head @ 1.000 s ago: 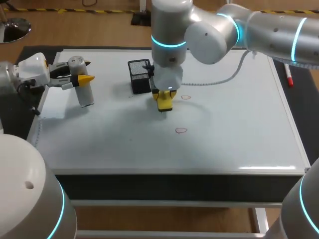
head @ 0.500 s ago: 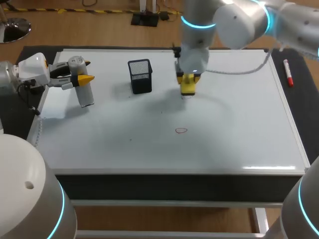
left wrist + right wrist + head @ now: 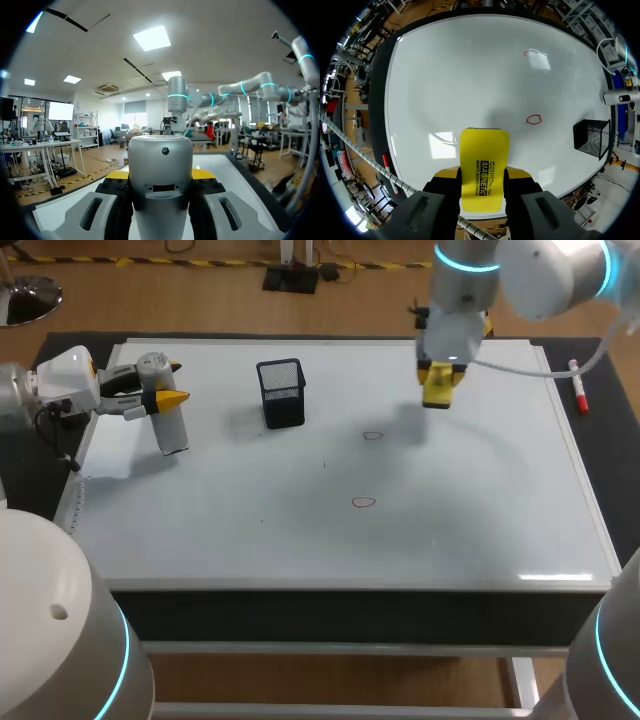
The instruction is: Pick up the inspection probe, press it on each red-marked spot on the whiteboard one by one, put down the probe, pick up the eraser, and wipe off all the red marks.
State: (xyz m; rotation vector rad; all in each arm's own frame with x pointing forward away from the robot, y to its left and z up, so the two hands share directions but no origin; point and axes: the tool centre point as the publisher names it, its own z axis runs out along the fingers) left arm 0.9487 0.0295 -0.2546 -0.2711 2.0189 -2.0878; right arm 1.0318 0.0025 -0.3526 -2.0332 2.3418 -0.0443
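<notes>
My right claw [image 3: 440, 378] pinches eraser [image 3: 438, 392] over whiteboard [image 3: 480, 490]; nearest red mark [image 3: 373, 436] at its 8 o'clock. My left claw [image 3: 150, 398] grips probe [image 3: 168, 425] at board's 9 o'clock.

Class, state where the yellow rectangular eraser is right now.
In the head view, the yellow rectangular eraser is held in the right gripper over the whiteboard's far right area, right of the black mesh holder.

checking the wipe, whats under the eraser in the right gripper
Only bare whiteboard shows around the eraser in the right gripper. The near red mark and far red mark lie to its left and nearer the head camera, uncovered. The patch directly beneath it is hidden.
</notes>
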